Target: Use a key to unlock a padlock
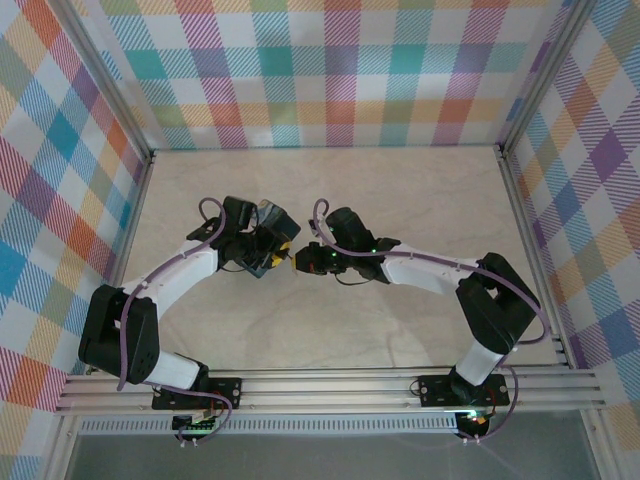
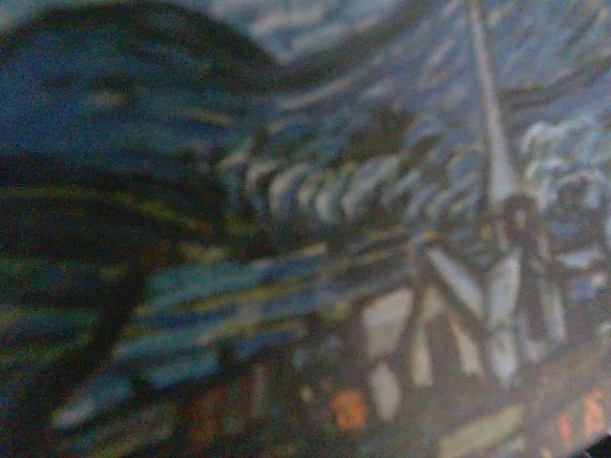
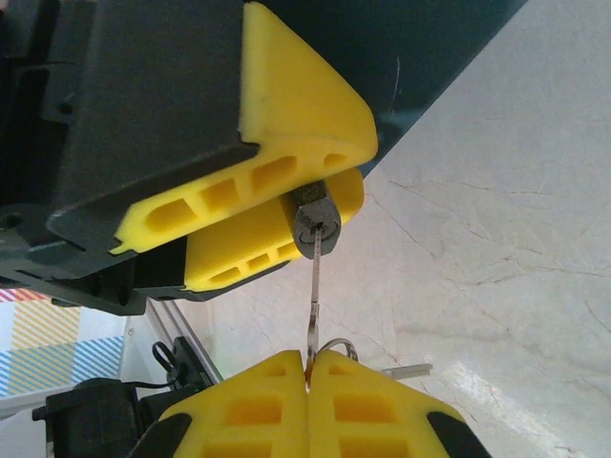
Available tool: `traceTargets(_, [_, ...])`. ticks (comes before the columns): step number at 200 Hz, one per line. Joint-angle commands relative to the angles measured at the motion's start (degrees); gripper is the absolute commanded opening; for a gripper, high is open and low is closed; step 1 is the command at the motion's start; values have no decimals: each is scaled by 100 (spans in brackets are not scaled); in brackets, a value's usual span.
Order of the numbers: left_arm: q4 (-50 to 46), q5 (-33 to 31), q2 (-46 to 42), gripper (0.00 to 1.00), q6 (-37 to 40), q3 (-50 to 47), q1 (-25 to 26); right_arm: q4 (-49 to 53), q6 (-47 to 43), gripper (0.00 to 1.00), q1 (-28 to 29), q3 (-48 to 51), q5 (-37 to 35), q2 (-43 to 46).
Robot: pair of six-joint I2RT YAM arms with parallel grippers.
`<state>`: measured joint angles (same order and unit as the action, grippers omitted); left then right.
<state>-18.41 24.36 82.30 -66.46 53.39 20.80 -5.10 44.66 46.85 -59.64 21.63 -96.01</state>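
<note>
In the right wrist view the small dark padlock (image 3: pixel 315 218) is pinched between the yellow fingers (image 3: pixel 286 143) of my left gripper, its keyhole end facing the camera. The thin silvery key (image 3: pixel 313 286) runs from the keyhole down into my right gripper (image 3: pixel 307 367), which is shut on the key's head. The key's tip sits in the keyhole. A key ring (image 3: pixel 336 345) pokes out beside the fingers. From above, my left gripper (image 1: pixel 278 252) and right gripper (image 1: pixel 300 258) meet tip to tip at the table's middle. The shackle is hidden.
A box with a blue swirling painting print (image 2: pixel 315 239) (image 1: pixel 272 216) lies right against the left wrist camera, and it appears above the left gripper. A second small key (image 3: pixel 406 367) hangs from the ring. The marble tabletop (image 1: pixel 420 190) is ringed by plaid walls.
</note>
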Motion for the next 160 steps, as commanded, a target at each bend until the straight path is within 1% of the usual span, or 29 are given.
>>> traceTargets(1, [86, 858, -229, 20, -56, 70, 135, -1408, 228, 0, -38, -3, 103, -149])
traceTargets(17, [-428, 643, -325, 20, 303, 267, 135, -1857, 449, 0, -156, 220, 276, -138])
traceTargets(28, [-621, 604, -365, 20, 480, 321, 126, -1959, 458, 0, -221, 329, 318, -71])
traceTargets(42, [-819, 608, -375, 20, 738, 368, 126, -1922, 326, 0, -279, 432, 325, 72])
traceTargets(60, [-1369, 333, -341, 20, 1227, 523, 124, -1694, 149, 0, -354, 487, 337, 277])
traceTargets(74, [-1498, 241, -338, 20, 1420, 519, 126, -1451, -19, 0, -357, 425, 411, 389])
traceTargets(97, [-1478, 205, -281, 20, 1435, 471, 126, -1388, -72, 0, -331, 309, 675, 394])
traceTargets(125, [-1193, 273, -234, 20, 1163, 395, 126, -1327, -53, 0, -235, 145, 739, 254])
traceTargets(146, [-895, 472, -168, 20, 882, 364, 126, -1344, -37, 0, -118, 73, 695, 47])
traceTargets(160, [-861, 551, -131, 20, 855, 406, 135, -1488, 30, 0, -111, 162, 565, 5])
